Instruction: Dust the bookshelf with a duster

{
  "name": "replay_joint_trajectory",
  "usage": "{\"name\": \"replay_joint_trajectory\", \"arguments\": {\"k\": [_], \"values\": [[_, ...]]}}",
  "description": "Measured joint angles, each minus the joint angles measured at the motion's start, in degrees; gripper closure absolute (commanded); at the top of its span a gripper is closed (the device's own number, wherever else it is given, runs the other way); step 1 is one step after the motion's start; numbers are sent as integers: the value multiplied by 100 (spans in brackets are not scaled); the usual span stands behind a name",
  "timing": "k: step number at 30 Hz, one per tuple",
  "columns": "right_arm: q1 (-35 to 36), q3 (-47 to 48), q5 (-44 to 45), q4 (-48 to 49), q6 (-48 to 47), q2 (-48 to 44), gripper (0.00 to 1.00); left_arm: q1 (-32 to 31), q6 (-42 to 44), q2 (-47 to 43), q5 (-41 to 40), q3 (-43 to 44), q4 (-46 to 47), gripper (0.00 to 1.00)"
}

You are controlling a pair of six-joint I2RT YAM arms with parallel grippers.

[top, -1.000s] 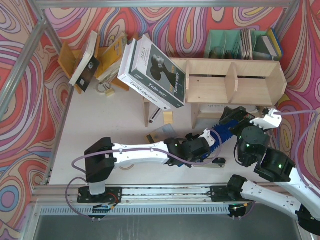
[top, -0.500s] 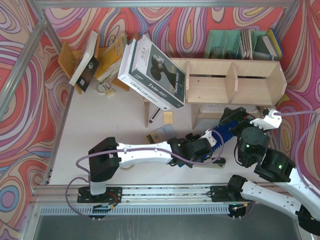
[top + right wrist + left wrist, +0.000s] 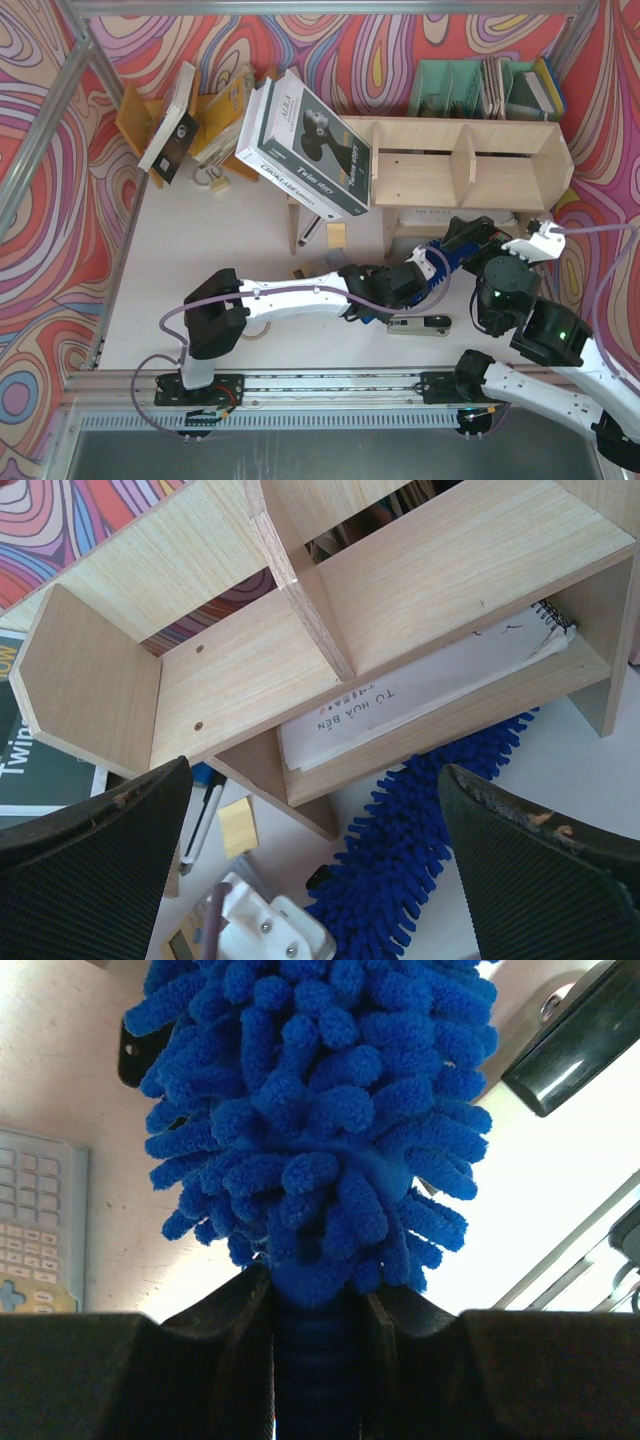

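Blue duster (image 3: 320, 1110) sits clamped in the left tool (image 3: 318, 1310), long axis aimed far-right at the bookshelf (image 3: 470, 165) along the far edge of the table (image 3: 200, 250), tip probably under its lower level. Right tool (image 3: 315, 830) gapes wide, empty.

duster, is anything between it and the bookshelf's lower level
Nothing visible stands between them: the duster, clamped in the left gripper, sits right in front of the bookshelf. A spiral notebook lies on that lower level.

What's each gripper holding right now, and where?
The left gripper clamps the duster by its handle, just below the fluffy head. The right gripper is open, empty.
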Motion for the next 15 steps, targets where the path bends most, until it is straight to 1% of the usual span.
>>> {"name": "replay_joint_trajectory", "arguments": {"k": [5, 15], "values": [[0, -28, 9, -46, 0, -22, 1, 0, -22, 199, 133, 4, -76, 100], [0, -35, 46, -46, -4, -94, 1, -33, -63, 162, 208, -81, -203, 100]]}}
